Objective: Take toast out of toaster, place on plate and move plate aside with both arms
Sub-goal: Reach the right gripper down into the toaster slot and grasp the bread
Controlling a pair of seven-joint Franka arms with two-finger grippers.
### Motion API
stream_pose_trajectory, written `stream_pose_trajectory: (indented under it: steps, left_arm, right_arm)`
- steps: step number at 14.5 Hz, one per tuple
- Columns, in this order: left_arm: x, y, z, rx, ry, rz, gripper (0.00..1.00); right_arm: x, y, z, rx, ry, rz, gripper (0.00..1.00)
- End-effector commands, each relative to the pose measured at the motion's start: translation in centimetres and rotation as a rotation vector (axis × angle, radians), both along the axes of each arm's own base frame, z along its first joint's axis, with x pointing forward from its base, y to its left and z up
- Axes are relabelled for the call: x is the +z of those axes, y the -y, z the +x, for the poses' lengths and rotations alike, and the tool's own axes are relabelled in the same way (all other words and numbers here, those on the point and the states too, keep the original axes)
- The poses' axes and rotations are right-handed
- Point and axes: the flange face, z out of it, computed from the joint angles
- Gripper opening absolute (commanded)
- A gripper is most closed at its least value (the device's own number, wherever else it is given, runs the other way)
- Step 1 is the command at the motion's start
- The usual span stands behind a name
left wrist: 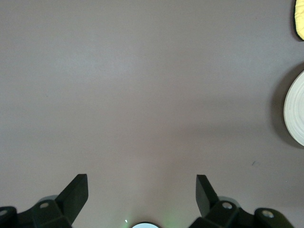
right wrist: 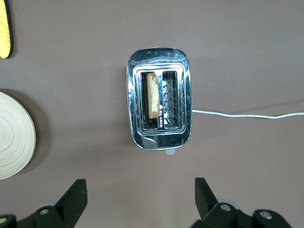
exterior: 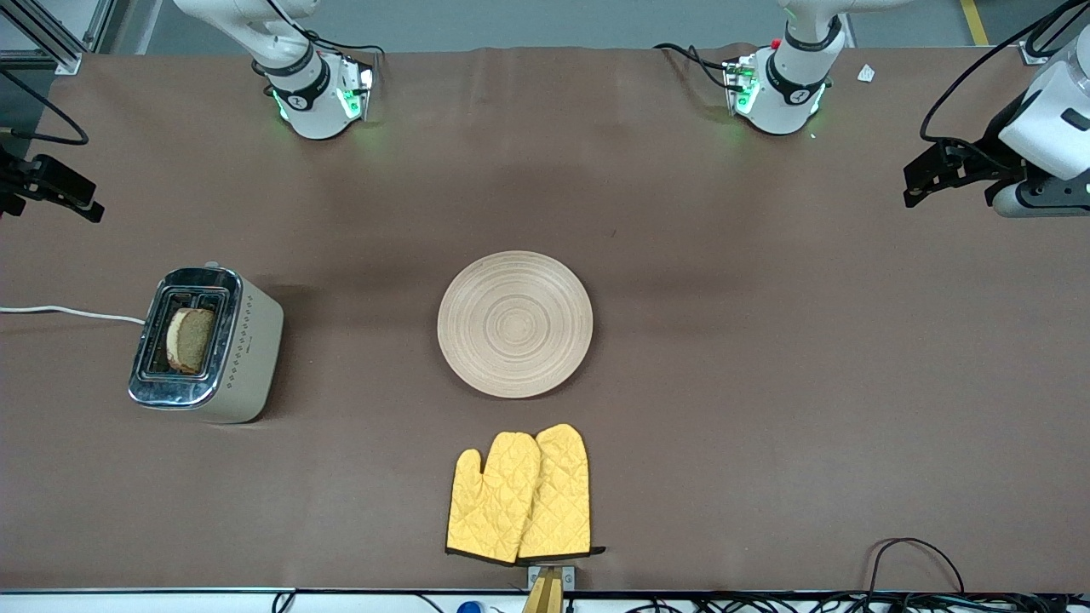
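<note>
The toast [exterior: 189, 340] stands upright in one slot of a silver toaster [exterior: 251, 340] toward the right arm's end of the table. It also shows edge-on in the right wrist view [right wrist: 152, 95]. The round pale wooden plate [exterior: 515, 323] lies bare at the table's middle. My right gripper [exterior: 81, 200] hovers open and empty over the right arm's end of the table, apart from the toaster [right wrist: 159, 137]; it is open in the right wrist view [right wrist: 140, 194]. My left gripper [exterior: 915, 183] hovers open and empty over the left arm's end, over bare table [left wrist: 142, 192].
Two yellow quilted oven mitts [exterior: 519, 498] lie overlapped nearer to the front camera than the plate. The toaster's white cord [exterior: 68, 312] runs off the right arm's end of the table. The plate's rim [left wrist: 295, 109] and a mitt [left wrist: 299, 19] show in the left wrist view.
</note>
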Motion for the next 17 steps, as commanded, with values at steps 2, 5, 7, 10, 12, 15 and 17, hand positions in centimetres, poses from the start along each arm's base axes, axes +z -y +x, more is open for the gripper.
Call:
stream_pose_trajectory:
  steps: [2, 5, 7, 10, 12, 15, 17]
  left_arm:
    - [0.6, 0.0, -0.1, -0.006, -0.003, -0.001, 1.0]
    - [0.3, 0.0, 0.0, -0.007, -0.009, -0.001, 1.0]
    - [-0.1, -0.1, 0.3, -0.006, -0.017, -0.001, 1.0]
    - [-0.2, -0.2, 0.4, -0.006, -0.017, -0.001, 1.0]
    - [-0.1, -0.2, 0.3, -0.006, -0.017, -0.002, 1.0]
    - [0.0, -0.2, 0.3, -0.003, -0.015, -0.001, 1.0]
    - [0.0, -0.2, 0.3, -0.001, -0.015, -0.001, 1.0]
  right_arm:
    - [-0.1, 0.4, -0.2, -0.007, -0.003, 0.015, 1.0]
    - [0.0, 0.4, -0.1, -0.005, 0.003, 0.015, 1.0]
    - [-1.1, 1.8, 0.7, -0.031, -0.006, 0.016, 1.0]
    - [-7.1, 2.2, 4.0, -0.033, -0.1, 0.015, 1.0]
    - [-11.5, 2.3, 6.3, -0.016, -0.125, 0.016, 1.0]
    - [-18.9, 3.7, 8.7, -0.025, -0.195, 0.019, 1.0]
    - [-22.3, 3.9, 9.4, -0.037, -0.202, 0.054, 1.0]
